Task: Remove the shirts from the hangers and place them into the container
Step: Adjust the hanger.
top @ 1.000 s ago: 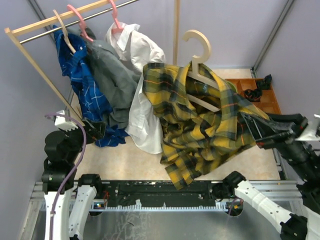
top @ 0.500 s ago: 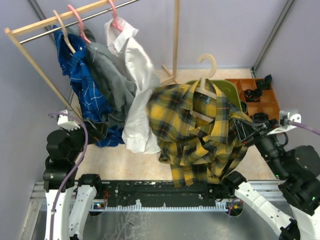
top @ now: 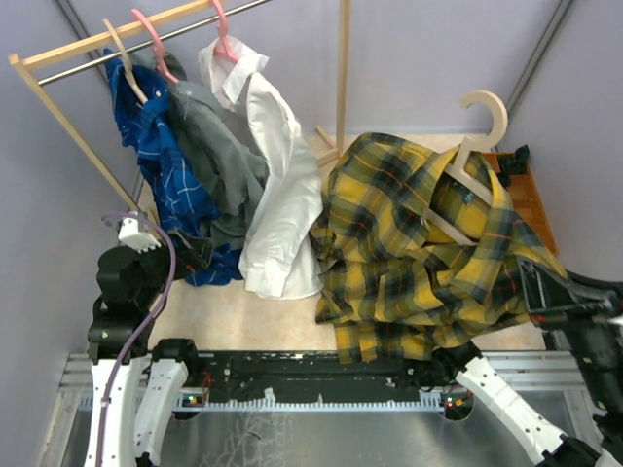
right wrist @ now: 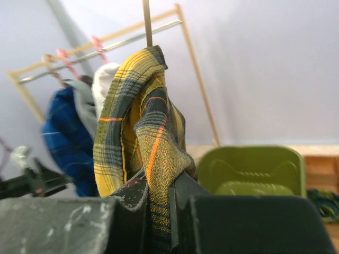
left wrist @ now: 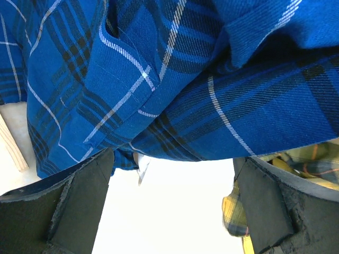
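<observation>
Pinching the plaid shirt [top: 419,263], right claw [right wrist: 170,193] hangs over beige table [top: 243,313] — left claw [left wrist: 172,203] agape.

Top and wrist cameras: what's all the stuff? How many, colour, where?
plaid shirt: one, yellow-and-black, right, on hanger
white shirt: one, white, rack middle
grey shirt: one, grey, rack
blue shirt: one, blue checked, rack left
pink hangers: two, pink, rack
wooden hangers: two, pale, rack and plaid shirt
rack: one, wood and metal, left
basin: one, olive, behind plaid shirt
tray: one, orange, far right
left pincer: one, black, open near blue shirt
right pincer: one, black, shut on plaid shirt
</observation>
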You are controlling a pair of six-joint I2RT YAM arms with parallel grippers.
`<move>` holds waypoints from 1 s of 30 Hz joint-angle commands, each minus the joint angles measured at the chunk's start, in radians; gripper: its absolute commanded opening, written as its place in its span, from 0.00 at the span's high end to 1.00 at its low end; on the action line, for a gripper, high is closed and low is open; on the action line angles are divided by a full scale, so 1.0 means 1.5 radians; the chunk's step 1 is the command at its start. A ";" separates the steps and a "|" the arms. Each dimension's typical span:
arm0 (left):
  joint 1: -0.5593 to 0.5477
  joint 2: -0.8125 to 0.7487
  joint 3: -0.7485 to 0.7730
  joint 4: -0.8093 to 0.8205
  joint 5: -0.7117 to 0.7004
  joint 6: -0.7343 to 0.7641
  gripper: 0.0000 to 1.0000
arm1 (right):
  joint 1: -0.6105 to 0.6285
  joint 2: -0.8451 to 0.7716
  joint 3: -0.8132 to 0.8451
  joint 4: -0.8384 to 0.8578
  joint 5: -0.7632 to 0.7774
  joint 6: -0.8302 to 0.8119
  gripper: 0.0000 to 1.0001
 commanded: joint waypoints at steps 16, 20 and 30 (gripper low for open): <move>0.000 -0.035 0.017 -0.011 -0.067 -0.011 0.01 | -0.003 0.069 -0.138 0.228 -0.515 0.055 1.00; 0.000 -0.050 0.029 -0.025 -0.100 -0.013 0.01 | -0.003 0.183 -0.233 0.260 -0.523 0.024 1.00; 0.000 -0.107 0.043 0.002 -0.089 -0.008 0.01 | -0.002 0.430 -0.386 0.575 -0.465 0.033 1.00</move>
